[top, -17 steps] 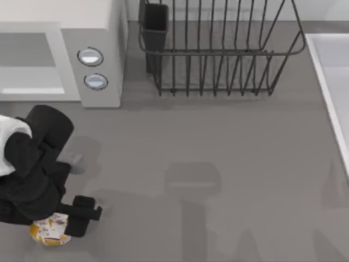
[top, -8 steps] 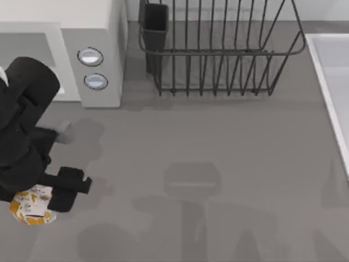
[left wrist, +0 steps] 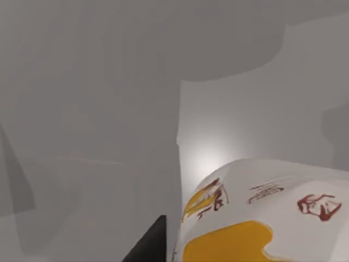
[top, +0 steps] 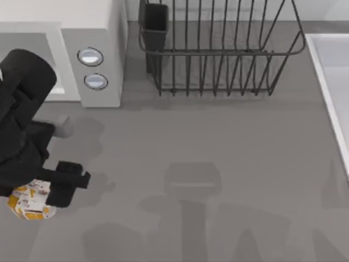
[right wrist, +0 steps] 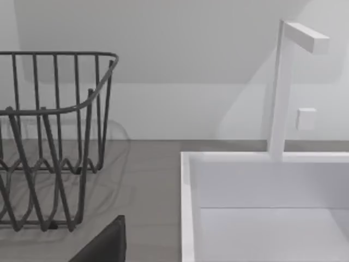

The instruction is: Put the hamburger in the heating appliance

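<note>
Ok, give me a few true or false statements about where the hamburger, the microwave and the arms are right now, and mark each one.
1. The hamburger is already inside the microwave. False: it is out in front of the microwave, at the table's left edge in the top view.
2. The left gripper is at the hamburger. True.
3. The microwave has two round knobs on its panel. True.
4. The black wire dish rack stands to the left of the microwave. False: it stands to its right.
5. The hamburger's wrapper is plain white. False: the left wrist view shows yellow and dark red print on it.
</note>
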Robot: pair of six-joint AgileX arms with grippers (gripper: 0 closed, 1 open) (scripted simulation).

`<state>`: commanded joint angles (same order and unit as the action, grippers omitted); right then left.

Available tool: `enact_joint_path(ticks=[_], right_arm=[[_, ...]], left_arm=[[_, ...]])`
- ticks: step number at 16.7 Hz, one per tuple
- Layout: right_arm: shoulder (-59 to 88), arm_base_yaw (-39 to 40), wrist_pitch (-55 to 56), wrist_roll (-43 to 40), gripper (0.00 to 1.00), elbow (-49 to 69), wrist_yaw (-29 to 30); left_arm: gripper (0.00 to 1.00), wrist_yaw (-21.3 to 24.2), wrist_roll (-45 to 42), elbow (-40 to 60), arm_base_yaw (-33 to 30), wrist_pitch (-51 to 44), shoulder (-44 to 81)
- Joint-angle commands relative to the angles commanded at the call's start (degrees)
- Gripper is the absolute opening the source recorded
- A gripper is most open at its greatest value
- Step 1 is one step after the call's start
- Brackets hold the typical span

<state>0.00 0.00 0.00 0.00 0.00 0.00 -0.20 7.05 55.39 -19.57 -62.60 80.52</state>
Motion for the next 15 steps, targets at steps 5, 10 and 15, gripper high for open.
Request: enact_joint_path(ticks=[5, 10, 15], right_arm=[[0.00, 0.00, 0.00, 0.00, 1.00, 0.00, 0.00], [0.00, 0.00, 0.00, 0.00, 1.00, 0.00, 0.00], [0.00, 0.00, 0.00, 0.00, 1.00, 0.00, 0.00]], left_arm=[[0.00, 1.60, -1.47, 0.64, 3.32, 11.83, 4.94], [0.00, 4.31, -4.08, -0.26, 10.02, 37.31, 14.76], [0.00, 7.36, -7.54, -3.35, 18.09, 69.16, 25.09]])
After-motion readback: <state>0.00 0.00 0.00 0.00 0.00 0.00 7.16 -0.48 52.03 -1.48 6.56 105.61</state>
